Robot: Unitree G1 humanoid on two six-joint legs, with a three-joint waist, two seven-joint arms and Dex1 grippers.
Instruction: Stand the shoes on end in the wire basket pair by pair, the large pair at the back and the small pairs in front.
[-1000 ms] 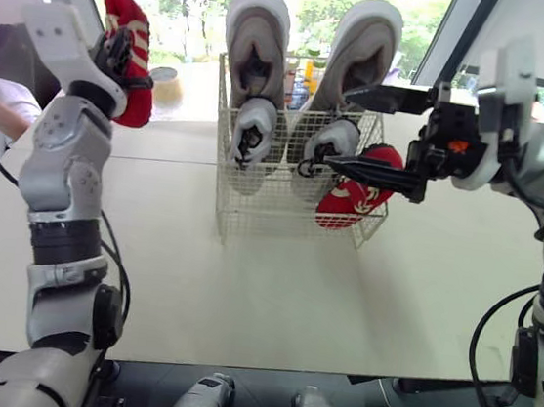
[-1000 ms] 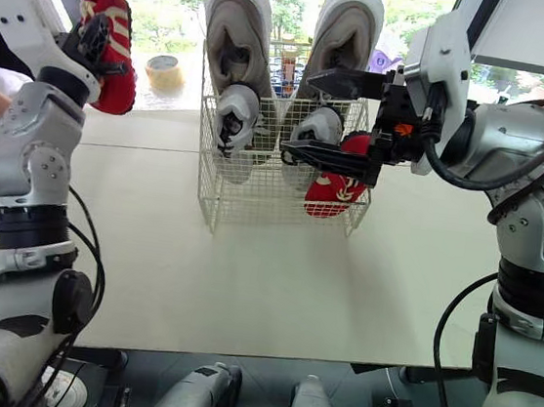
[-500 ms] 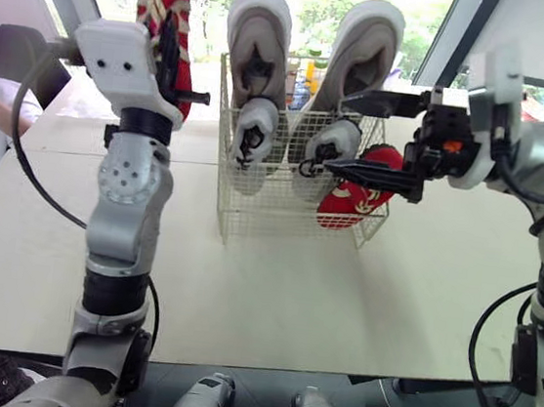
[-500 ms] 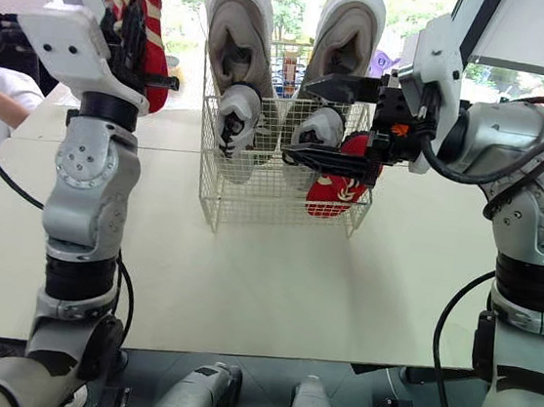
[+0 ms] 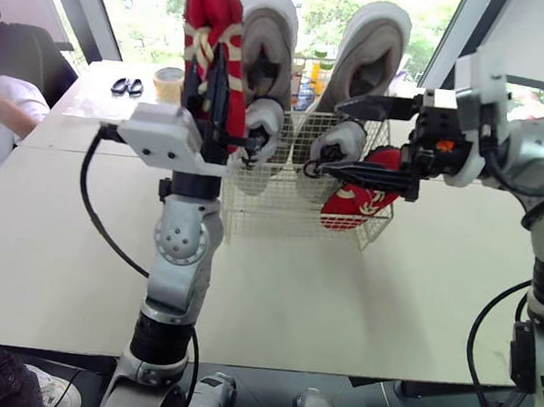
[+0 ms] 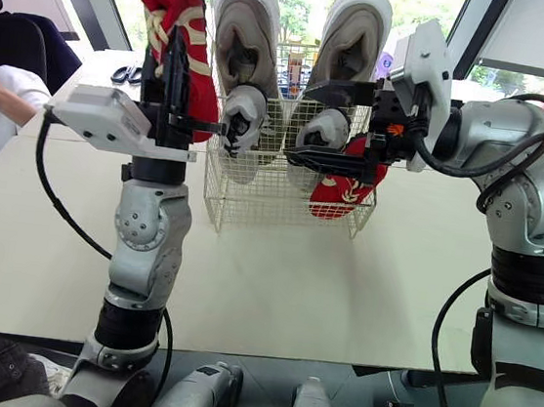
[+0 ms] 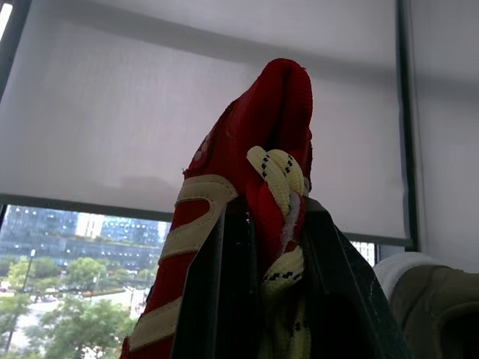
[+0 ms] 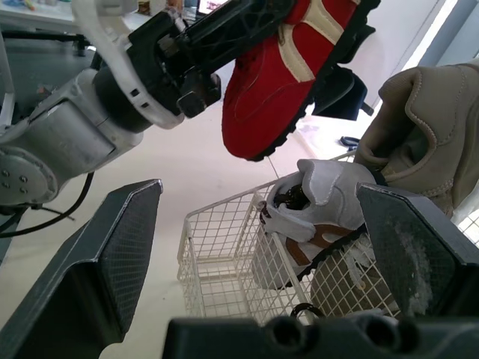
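On the table (image 5: 359,302) the basket (image 5: 281,214) is seen at 12 o'clock. The large pair (image 5: 374,43) is stood on end at its back, and the white pair (image 5: 338,142) is set in front of it. A red shoe (image 5: 361,199) is lodged at the basket's 4 o'clock corner, tilted against the wire. Its mate (image 5: 212,40) is held on end by the left gripper (image 7: 273,217), raised at the basket's 9 o'clock side. By this reckoning one shoe is left to be placed, and the tilted one may need straightening. The right gripper (image 5: 331,137) is held before the basket's front, its fingers wide apart with nothing in them.

The clamp is made plain in the left wrist view: the fingers are closed on the mate's laced upper, one to each side. In the right wrist view the mate's sole is shown, and the shoe is seen to be apart from the wire — a gap that is hard to judge in the head views, where the mate is overlapped with the left large shoe.
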